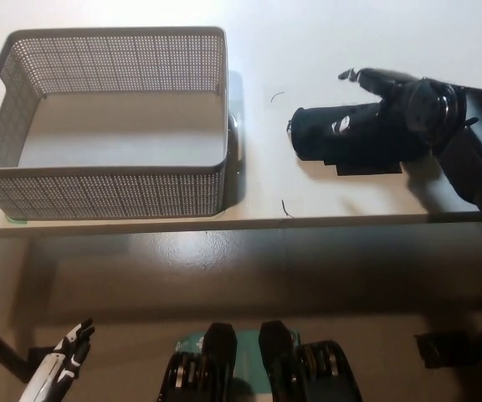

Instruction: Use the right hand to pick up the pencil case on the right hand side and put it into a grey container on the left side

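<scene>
My right hand [396,105], black, sits in the upper right of the frame, laid over the right half of the pencil case [350,138]. My fingers [366,78] are spread along the case's far edge, reaching toward picture left, and one more lies across its top; the hand is on the case but not closed around it, and the case lies flat on the table [325,42]. The case is a dark roll lying lengthwise, left to right, right of the frame's centre, with a flat dark flap showing along its near side. The grey container [107,197], a perforated basket with a cut-out handle in its left wall, fills the upper left of the frame and stands well apart from the case, with bare tabletop between them. Its floor is bare. My white left hand [61,364] hangs at the bottom left corner, below the table's edge, and it is open.
</scene>
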Controlling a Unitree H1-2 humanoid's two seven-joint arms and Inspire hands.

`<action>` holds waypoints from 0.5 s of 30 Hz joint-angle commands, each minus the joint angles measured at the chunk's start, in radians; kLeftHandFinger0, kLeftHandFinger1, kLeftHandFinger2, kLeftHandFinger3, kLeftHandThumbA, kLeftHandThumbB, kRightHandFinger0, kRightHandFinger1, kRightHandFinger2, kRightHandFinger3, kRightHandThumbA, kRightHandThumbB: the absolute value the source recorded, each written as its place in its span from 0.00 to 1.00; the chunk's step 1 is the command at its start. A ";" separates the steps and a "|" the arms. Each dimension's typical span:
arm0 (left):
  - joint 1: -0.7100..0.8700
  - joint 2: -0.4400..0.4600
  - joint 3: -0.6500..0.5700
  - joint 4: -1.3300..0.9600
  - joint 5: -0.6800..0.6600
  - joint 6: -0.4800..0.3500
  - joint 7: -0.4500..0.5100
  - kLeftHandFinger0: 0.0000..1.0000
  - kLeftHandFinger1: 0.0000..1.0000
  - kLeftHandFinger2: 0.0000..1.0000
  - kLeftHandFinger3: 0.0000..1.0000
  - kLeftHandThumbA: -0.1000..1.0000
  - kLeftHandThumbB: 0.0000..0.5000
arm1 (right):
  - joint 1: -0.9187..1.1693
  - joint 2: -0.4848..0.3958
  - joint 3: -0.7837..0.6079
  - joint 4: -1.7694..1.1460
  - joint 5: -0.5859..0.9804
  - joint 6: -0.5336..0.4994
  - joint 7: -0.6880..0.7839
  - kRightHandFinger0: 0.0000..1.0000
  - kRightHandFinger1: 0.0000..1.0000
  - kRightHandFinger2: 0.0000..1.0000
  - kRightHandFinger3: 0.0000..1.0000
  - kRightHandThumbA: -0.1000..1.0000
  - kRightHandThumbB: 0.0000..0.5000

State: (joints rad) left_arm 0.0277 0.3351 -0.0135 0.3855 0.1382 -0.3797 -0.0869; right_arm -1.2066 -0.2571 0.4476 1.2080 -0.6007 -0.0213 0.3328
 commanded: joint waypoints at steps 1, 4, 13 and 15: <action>0.007 0.017 -0.002 -0.036 0.006 -0.042 -0.003 1.00 1.00 1.00 1.00 1.00 1.00 | -0.059 0.020 -0.009 0.067 0.036 -0.050 -0.005 1.00 1.00 1.00 1.00 0.88 1.00; 0.024 0.018 0.001 -0.048 0.003 -0.044 -0.003 1.00 1.00 1.00 1.00 1.00 1.00 | -0.046 0.045 0.006 0.120 0.020 -0.057 -0.029 1.00 1.00 1.00 1.00 0.90 1.00; 0.082 0.022 0.015 -0.079 -0.011 -0.070 0.000 1.00 1.00 1.00 1.00 1.00 1.00 | 0.025 0.118 0.026 0.204 0.009 -0.044 -0.086 1.00 1.00 1.00 1.00 0.85 1.00; 0.079 0.024 0.016 -0.078 -0.007 -0.069 0.001 1.00 1.00 1.00 1.00 1.00 1.00 | 0.032 0.123 0.031 0.211 0.007 -0.039 -0.094 1.00 1.00 1.00 1.00 0.85 1.00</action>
State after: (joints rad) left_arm 0.1009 0.3352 -0.0091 0.3417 0.1378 -0.3983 -0.0867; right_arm -1.2078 -0.1799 0.4650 1.3830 -0.6037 -0.0543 0.2335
